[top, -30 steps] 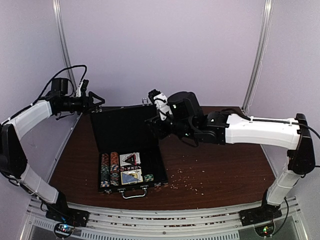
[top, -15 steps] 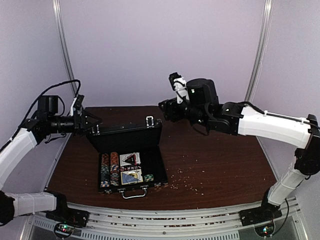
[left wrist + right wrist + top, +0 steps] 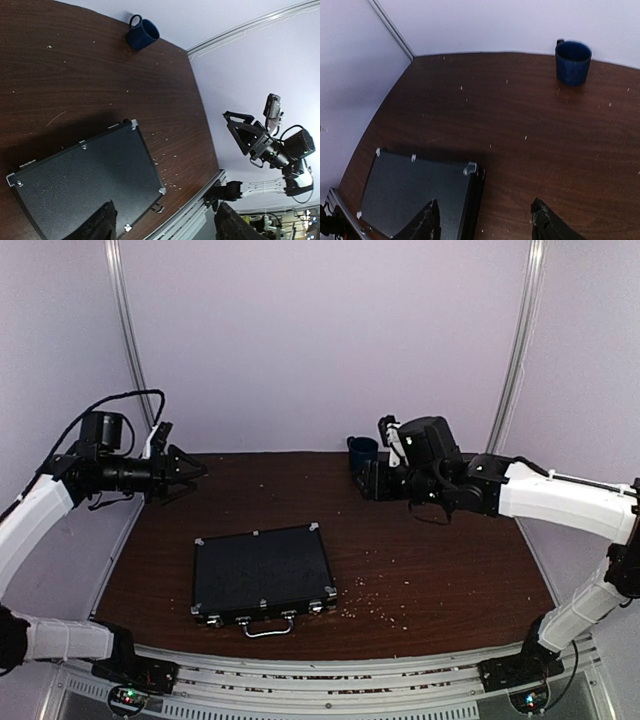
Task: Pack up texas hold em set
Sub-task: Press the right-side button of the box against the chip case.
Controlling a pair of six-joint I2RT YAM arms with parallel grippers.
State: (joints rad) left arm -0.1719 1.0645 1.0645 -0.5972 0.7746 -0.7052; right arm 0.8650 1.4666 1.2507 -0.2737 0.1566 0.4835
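Near table edge — shut case, left claw, right claw aloft

light: even, bright | shadows: soft, beside case | blur: mug slightly soft | edges: wrist views bowed

Dark wooden table; closed black case; blue mug; scattered crumbs

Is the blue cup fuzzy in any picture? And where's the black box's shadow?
Right wrist view: the mug looks slightly soft, and the case throws a dark shadow on the table along its far edge. Left wrist view: the mug is crisper, with a shadow beside the case. Top view: no glare.
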